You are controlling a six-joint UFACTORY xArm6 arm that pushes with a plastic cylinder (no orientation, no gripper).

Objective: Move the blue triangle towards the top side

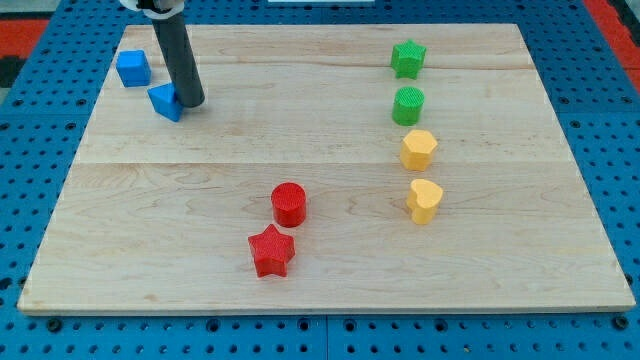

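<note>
Risk of sideways slip: with no gripper to open or close, my tip [191,102] touches the right flank of the blue triangle [165,101] near the tabletop's [330,180] upper-left corner, so I could deflect it into the blue cube [132,68].

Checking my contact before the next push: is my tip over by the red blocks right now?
No, my tip sits at the view's upper left, right beside the blue triangle, far from the red star.

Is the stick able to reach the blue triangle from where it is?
Probably yes. My tip already sits right against the blue triangle, on its right side in the view, with nothing between them. The blue cube lies up and to the left, possibly near the triangle's path to the top.
</note>
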